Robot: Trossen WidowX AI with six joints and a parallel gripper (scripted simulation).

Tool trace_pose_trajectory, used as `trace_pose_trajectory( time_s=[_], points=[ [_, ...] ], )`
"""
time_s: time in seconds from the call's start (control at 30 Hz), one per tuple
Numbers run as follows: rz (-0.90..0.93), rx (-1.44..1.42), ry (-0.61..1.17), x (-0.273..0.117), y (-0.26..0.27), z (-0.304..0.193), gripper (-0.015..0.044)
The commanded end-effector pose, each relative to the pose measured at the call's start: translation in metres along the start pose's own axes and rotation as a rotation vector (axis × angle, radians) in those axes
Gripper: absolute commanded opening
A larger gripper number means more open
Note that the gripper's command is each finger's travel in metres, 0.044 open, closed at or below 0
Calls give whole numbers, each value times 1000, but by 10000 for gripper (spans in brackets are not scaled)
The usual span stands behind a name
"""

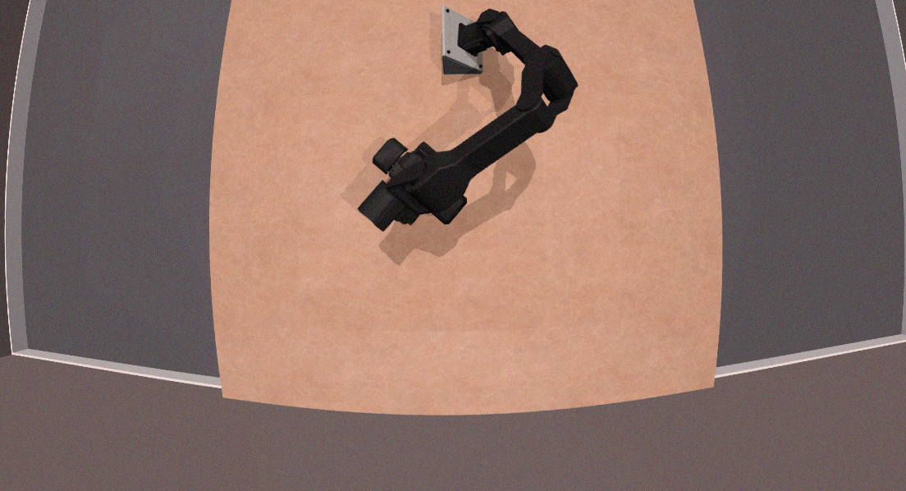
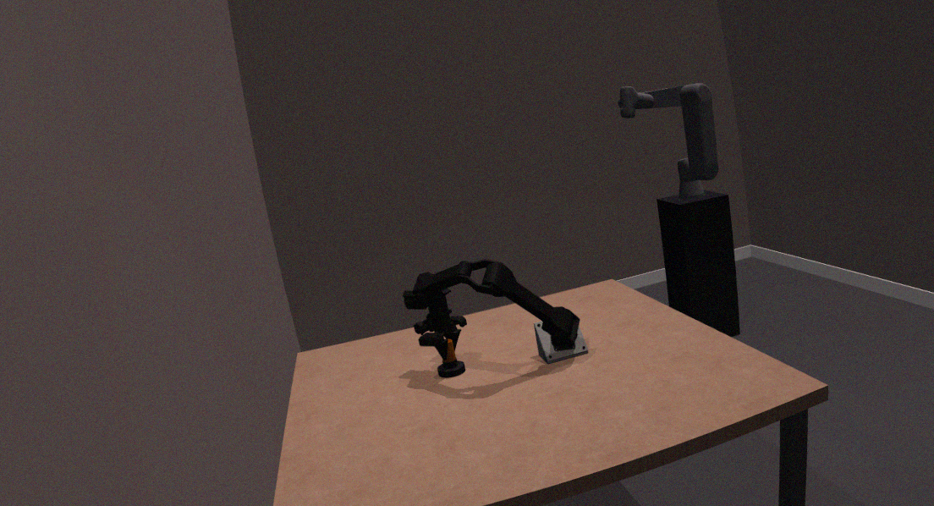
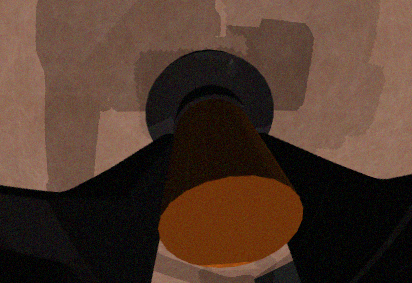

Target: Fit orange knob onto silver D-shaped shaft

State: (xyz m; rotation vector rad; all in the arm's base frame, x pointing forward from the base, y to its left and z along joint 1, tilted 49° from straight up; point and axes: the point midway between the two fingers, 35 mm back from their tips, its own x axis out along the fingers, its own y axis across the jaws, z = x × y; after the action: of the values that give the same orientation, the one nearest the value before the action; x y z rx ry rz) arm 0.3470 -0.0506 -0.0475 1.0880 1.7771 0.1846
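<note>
The orange knob (image 2: 450, 350) (image 3: 230, 223) is a tapered cylinder. My gripper (image 2: 449, 356) (image 3: 215, 141) is shut on it, with one black finger on each side in the wrist view. The round dark pedestal (image 2: 451, 371) (image 3: 210, 68) stands on the table directly below the knob. The knob's lower end meets or nearly meets the raised centre of the pedestal. The silver shaft, the knob's hole and both flat sides are hidden, so their alignment cannot be told. In the top view the arm covers the knob, the pedestal and the fingers.
The black arm (image 1: 501, 139) (image 2: 528, 299) reaches over the table (image 1: 469, 335) (image 2: 588, 404) from its grey wedge-shaped base (image 1: 451, 37) (image 2: 543, 345). Arm shadows lie around the pedestal. Another grey arm (image 2: 699, 129) stands on a black stand (image 2: 699, 261) beyond the table.
</note>
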Motion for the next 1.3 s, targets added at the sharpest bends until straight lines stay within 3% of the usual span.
trace_pose_trajectory(
  time_s=[0.0, 0.13, 0.7, 1.0, 1.27],
  points=[
    [0, 0, 0, 0, 0, 0, 0],
    [0, 0, 0, 0, 0, 0, 0],
    [0, 0, 0, 0, 0, 0, 440],
    [1, 9, -4, -6, 0, 1, 440],
    [17, 93, -29, -88, -1, 0, 440]
  ],
)
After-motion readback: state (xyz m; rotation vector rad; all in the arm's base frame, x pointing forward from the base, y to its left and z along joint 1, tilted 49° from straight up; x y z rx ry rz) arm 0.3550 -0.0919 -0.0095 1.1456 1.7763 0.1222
